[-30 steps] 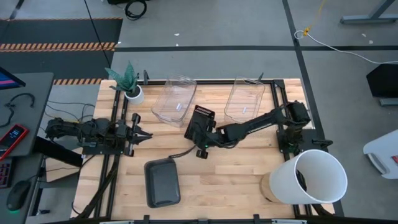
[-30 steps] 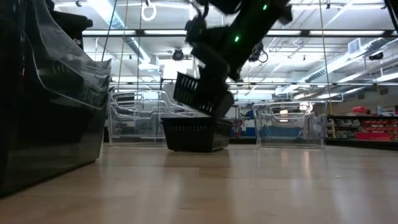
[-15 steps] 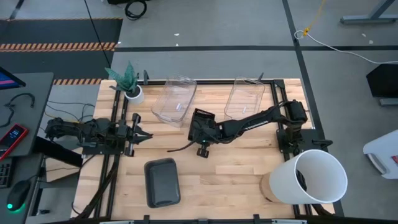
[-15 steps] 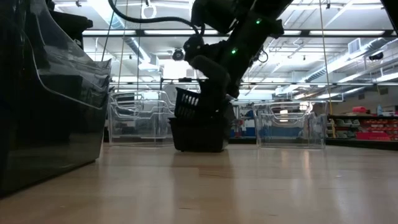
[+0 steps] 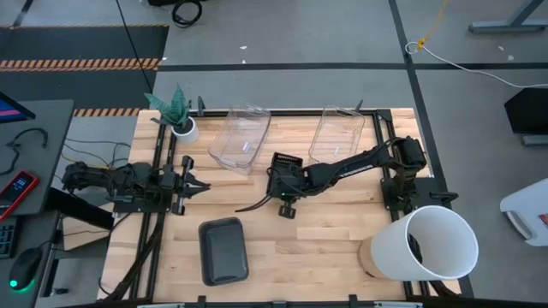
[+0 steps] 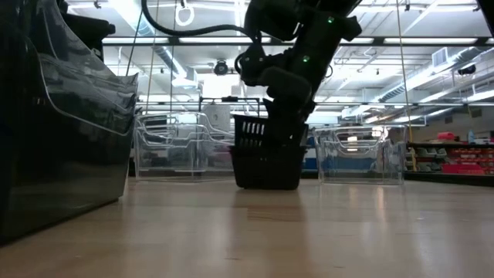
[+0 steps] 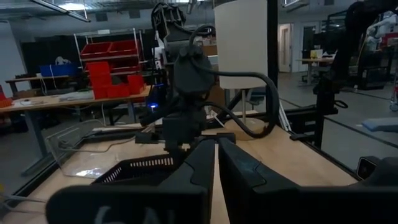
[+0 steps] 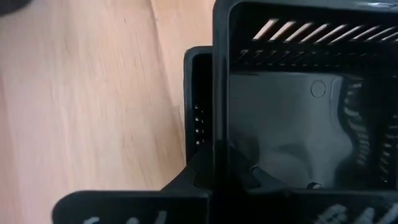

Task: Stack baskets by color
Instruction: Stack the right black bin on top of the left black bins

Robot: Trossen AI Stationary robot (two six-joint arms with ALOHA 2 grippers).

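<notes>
Near the table's middle, a black slotted basket (image 5: 282,168) sits nested in a second black basket (image 6: 266,171), which stands on its base. My right gripper (image 8: 217,177) reaches in from the table's right and is shut on the upper one (image 6: 270,131). Two clear baskets (image 5: 241,137) (image 5: 336,135) stand at the far edge. A dark-grey basket (image 5: 223,250) lies near the front. My left gripper (image 5: 199,185) waits shut at the table's left, holding nothing. My right gripper pinches a side wall (image 8: 214,124) of the upper black basket at its rim, one finger inside the basket and one outside. The fingers slant down from the table's right. The basket sits about level, its lower part inside the second black basket (image 8: 193,112).
A large white bucket (image 5: 428,244) stands at the front right corner. A small white plant pot (image 5: 181,127) stands at the far left. In the low view the dark-grey basket (image 6: 62,131) looms close at the left. Bare wood lies between the front basket and the bucket.
My right gripper has tipped further downward, still shut on the black basket. That basket hung tilted above the lower one and now sits level inside it. Both black baskets have shifted a little toward the table's right edge.
</notes>
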